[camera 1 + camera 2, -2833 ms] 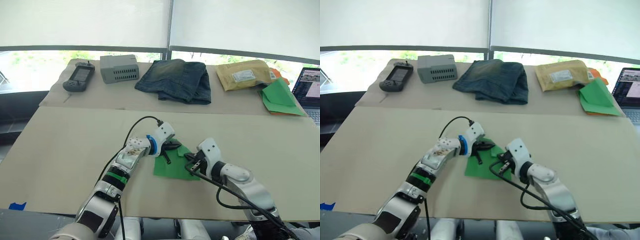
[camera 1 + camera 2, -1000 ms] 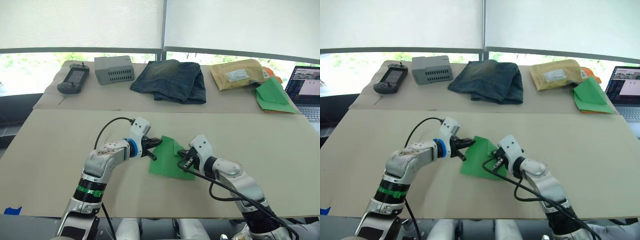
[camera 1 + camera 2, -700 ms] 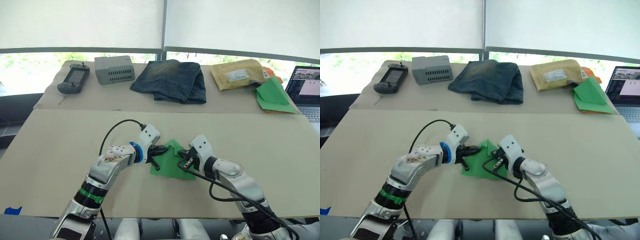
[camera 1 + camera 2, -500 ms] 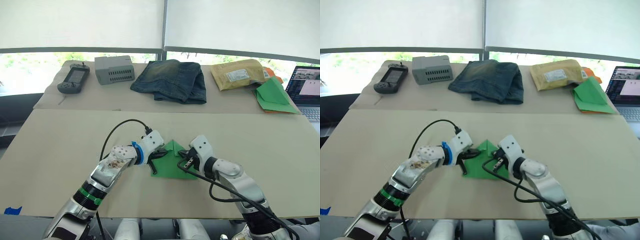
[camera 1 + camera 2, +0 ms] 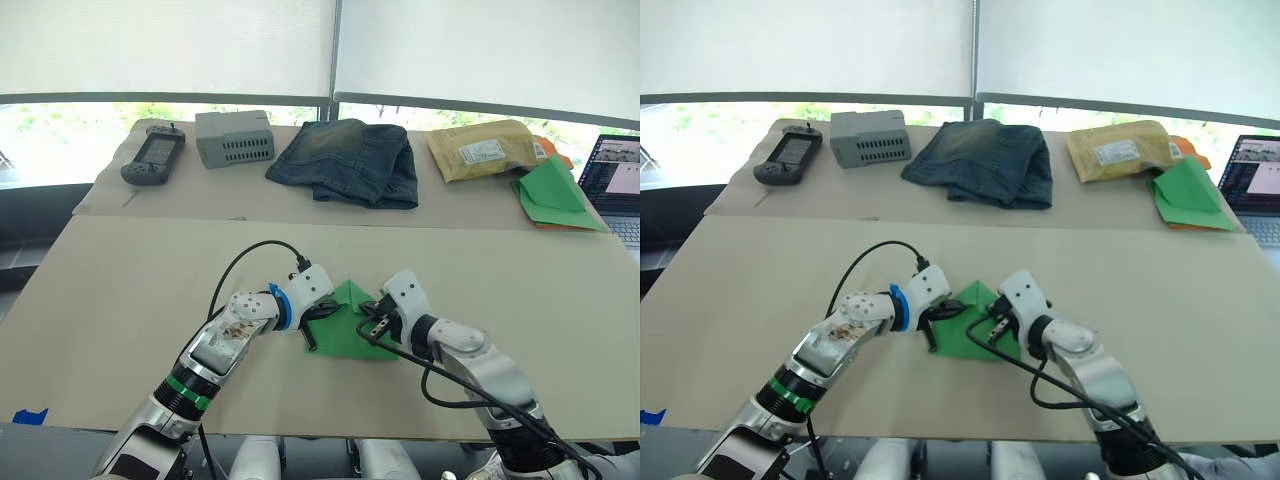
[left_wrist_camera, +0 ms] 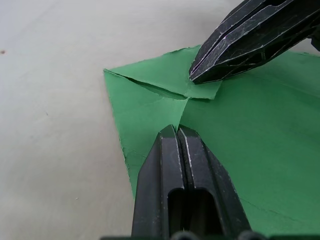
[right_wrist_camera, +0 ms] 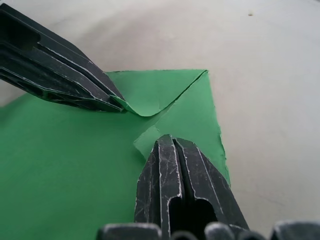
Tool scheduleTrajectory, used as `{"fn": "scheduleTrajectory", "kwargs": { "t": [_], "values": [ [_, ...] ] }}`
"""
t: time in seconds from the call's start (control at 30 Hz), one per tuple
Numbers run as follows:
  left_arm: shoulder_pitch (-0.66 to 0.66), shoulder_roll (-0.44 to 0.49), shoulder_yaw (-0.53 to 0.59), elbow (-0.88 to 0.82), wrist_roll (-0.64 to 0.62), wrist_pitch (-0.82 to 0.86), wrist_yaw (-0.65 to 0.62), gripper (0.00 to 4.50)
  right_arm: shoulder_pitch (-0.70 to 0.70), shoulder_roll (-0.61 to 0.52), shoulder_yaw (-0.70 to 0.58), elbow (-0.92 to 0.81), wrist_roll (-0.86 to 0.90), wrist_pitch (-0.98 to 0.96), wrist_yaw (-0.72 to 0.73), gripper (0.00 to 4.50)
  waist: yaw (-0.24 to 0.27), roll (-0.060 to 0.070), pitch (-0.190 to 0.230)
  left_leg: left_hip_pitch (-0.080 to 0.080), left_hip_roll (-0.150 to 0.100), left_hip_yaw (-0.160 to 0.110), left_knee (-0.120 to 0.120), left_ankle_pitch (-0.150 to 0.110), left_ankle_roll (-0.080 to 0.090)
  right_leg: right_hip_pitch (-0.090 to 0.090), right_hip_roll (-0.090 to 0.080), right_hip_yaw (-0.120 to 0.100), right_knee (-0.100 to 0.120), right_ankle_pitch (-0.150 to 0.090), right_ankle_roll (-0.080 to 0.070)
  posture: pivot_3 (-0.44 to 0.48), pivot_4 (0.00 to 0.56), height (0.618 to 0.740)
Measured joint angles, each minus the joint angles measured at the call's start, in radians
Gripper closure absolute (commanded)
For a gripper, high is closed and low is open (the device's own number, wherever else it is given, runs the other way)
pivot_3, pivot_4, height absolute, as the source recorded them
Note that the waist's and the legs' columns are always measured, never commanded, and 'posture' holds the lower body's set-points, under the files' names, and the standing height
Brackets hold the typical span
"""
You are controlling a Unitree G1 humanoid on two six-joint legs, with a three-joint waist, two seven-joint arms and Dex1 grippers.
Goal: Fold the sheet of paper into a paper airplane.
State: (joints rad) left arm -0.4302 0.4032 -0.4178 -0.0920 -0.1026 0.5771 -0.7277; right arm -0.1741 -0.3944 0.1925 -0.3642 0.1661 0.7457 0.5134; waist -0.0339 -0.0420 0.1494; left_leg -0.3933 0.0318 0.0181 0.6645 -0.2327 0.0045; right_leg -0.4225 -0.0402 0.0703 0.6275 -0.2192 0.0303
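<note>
I am at the corner-fold step: the sheet (image 5: 352, 322) lies mid-table, both the left gripper (image 6: 179, 131) and right gripper (image 7: 171, 141) closed, the left pinching the edge of a folded flap, the right holding nothing, tips pinning the folded flaps; next I judge the creases need pressing along their lengths.

Both arms are silver-grey with white wrist housings and loose black cables. The left arm (image 5: 215, 350) carries a blue wrist ring, a green band and what may be speckled wear. Each gripper's black fingers (image 6: 175, 185) look scuffed with pale scratches.
</note>
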Motion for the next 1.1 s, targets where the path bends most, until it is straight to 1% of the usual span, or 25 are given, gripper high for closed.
{"fn": "scheduleTrajectory", "kwargs": {
  "t": [0.07,0.17,0.27,0.47,0.6,0.87,0.97,1.1],
  "values": [
    [0.001,-0.001,0.001,0.0,0.0,0.0,-0.002,4.47,-0.022,-0.013,-0.012,-0.014,0.016,0.021,0.012,4.5,0.0,0.0,0.0,0.0,0.0,0.0,0.0,0.0,0.0,0.0,0.0,0.0,0.0,0.0,0.0,0.0,0.15,0.74],
    [0.002,-0.002,0.004,0.006,0.0,-0.002,-0.008,4.47,-0.102,-0.009,-0.022,0.003,0.021,0.021,0.019,4.5,-0.002,0.0,0.0,0.0,0.0,0.0,0.0,0.0,0.0,0.0,0.0,0.0,0.0,0.0,0.0,0.0,0.15,0.74],
    [0.002,-0.017,0.005,0.018,0.001,-0.01,-0.008,4.47,-0.192,0.016,-0.007,0.102,0.013,-0.018,0.03,4.5,0.003,0.0,0.0,0.0,0.0,0.0,0.0,0.0,0.0,0.0,0.0,-0.001,0.0,0.0,0.0,0.0,0.15,0.74],
    [0.001,-0.034,0.007,0.021,0.001,-0.01,-0.002,4.47,-0.29,0.03,0.063,0.338,-0.028,-0.116,0.077,4.5,0.017,0.0,0.0,-0.002,-0.002,0.0,0.0,0.0,0.0,-0.001,-0.002,-0.001,-0.001,0.001,0.0,0.0,0.15,0.74],
    [0.001,-0.034,0.007,0.02,0.001,-0.008,-0.002,4.47,-0.308,0.029,0.073,0.409,-0.042,-0.164,0.108,4.5,0.018,0.0,0.0,-0.002,-0.002,0.0,0.0,0.0,0.0,-0.001,-0.002,-0.001,-0.001,0.001,0.0,0.0,0.15,0.74],
    [0.002,-0.034,0.01,0.02,0.002,-0.008,0.007,4.47,-0.295,0.034,0.073,0.42,-0.063,-0.209,0.124,4.5,0.016,0.001,0.0,-0.002,-0.001,0.0,0.0,0.0,0.0,0.0,-0.002,-0.001,-0.001,0.001,0.0,0.0,0.15,0.74],
    [0.004,-0.052,0.031,0.013,-0.01,0.03,0.024,3.69,-0.293,0.037,0.071,0.429,-0.067,-0.22,0.124,4.5,0.016,0.001,0.0,-0.002,-0.001,0.0,0.0,0.0,0.0,0.0,-0.002,-0.001,-0.001,0.001,0.001,0.0,0.15,0.74],
    [-0.005,-0.063,0.114,-0.002,-0.074,0.147,0.029,2.24,-0.293,0.042,0.072,0.44,-0.068,-0.237,0.134,4.5,0.012,0.001,0.0,-0.002,-0.001,0.0,0.0,0.0,0.0,-0.001,-0.001,-0.001,0.0,0.001,0.001,0.0,0.15,0.74]
  ]
}}
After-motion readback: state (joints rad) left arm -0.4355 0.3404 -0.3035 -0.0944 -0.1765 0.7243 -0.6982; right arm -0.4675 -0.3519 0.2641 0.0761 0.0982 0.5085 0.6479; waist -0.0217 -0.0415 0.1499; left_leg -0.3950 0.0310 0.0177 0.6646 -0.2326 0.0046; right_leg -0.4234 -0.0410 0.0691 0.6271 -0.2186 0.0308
